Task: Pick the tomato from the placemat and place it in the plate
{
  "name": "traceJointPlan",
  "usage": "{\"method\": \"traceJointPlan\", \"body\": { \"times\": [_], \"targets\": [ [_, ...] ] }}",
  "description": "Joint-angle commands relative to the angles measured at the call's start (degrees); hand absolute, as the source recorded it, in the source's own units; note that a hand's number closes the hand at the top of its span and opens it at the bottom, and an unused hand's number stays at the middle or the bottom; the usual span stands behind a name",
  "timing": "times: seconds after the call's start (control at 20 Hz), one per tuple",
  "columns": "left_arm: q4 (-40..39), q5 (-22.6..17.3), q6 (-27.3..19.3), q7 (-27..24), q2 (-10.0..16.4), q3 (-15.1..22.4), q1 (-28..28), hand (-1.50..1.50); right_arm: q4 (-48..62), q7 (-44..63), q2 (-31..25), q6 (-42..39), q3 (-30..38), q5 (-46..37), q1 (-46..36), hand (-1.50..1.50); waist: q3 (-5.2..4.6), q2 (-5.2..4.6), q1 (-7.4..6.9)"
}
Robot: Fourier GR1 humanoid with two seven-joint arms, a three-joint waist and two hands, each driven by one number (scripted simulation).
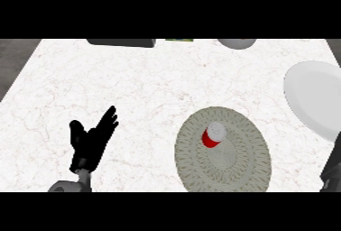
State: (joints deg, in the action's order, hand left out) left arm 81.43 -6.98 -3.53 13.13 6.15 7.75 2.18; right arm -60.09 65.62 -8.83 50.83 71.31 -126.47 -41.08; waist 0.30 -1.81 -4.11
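A round woven grey placemat lies on the marble counter at lower right of centre. On it sits the tomato, red with a pale top. A white plate lies at the right edge, partly cut off. My left hand rests at lower left with straight fingers pointing up, well left of the placemat. Only a dark sliver of my right hand shows at the lower right corner, just right of the placemat; its fingers are out of sight.
Along the far edge stand a dark object, a small green-yellow item and a grey bowl-like object. The white marble counter ends at a dark floor on the left.
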Motion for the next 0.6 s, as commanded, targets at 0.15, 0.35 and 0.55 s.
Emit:
{"method": "traceJointPlan", "body": {
  "times": [0.15, 0.35, 0.55],
  "targets": [
    [1.9, -0.1, 0.0, 0.3, 1.3, -0.9, -2.4, 0.00, 16.9, 4.3, -5.2, 4.5, 6.9, 11.4, -2.7, -1.50, 0.07, 0.80, 1.22],
    [1.7, -0.9, 1.2, -0.4, 1.1, -1.0, -2.2, 0.00, 24.6, -2.7, -7.7, 16.2, 6.0, 17.8, -2.0, -1.50, 0.09, 0.73, 1.44],
    [-0.1, 0.4, -0.8, -0.3, -0.1, -0.9, -0.5, 0.00, 25.3, -8.1, -7.8, 27.0, 3.0, 19.5, -1.1, -1.50, 0.09, 0.62, 1.68]
  ]
}}
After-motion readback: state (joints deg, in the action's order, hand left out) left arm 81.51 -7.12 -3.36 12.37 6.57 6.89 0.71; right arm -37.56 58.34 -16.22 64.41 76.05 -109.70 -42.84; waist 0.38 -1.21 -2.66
